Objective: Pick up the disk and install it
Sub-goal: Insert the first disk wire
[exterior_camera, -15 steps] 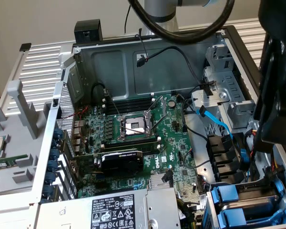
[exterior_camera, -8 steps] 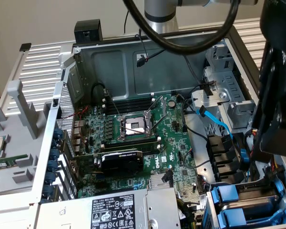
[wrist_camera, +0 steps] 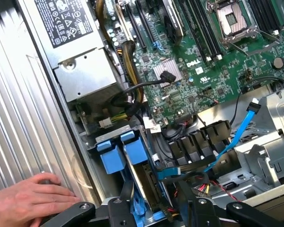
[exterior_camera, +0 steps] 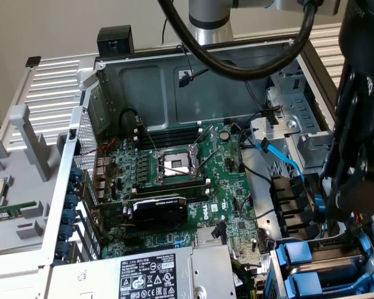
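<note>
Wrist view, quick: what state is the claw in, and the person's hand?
Claw: open over the disk.
Hand: empty, resting flat on the ribbed case panel.

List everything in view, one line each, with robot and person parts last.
computer case: one, grey metal, lying open
motherboard: one, green, on the case floor
processor socket: one, silver, mid-board
graphics card: one, black, slotted near the power supply
power supply: one, grey with a black-and-white label, at the case edge
data cable: one, light blue, running toward the drive bay
disk: one, silver-grey in a blue carrier, in the drive bay
second carrier: one, blue, beside the disk
hand: one, a person's, resting on the ribbed grey panel
robot arm: one, silver-grey, above the case
gripper: one, black, over the drive bay
</note>
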Motion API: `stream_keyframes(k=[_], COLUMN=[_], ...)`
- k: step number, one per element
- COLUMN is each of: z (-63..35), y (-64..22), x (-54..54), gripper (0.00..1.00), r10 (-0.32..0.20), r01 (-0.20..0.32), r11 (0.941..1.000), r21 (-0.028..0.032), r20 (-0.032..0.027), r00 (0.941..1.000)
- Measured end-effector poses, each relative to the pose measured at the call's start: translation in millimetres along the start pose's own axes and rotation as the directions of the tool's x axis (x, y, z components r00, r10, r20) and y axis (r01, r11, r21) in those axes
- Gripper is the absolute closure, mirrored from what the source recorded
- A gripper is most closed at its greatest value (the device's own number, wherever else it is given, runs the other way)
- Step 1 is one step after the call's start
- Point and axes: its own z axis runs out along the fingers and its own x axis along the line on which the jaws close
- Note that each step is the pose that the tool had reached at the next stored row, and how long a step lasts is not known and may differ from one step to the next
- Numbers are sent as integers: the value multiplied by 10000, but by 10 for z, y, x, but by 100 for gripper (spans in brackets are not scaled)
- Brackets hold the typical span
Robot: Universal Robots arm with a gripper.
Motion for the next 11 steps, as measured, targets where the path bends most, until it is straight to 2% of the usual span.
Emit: stream_keyframes(k=[5,9,11], z=[2,2,2], y=[-10,-16,-28], x=[22,22,24], gripper=[51,51,51], r10=[-363,-875,-992], r01=[363,875,992], r11=[9993,9962,9951], r21=[-1,1,25], r20=[-6,-10,3], r00=[9993,9962,9951])
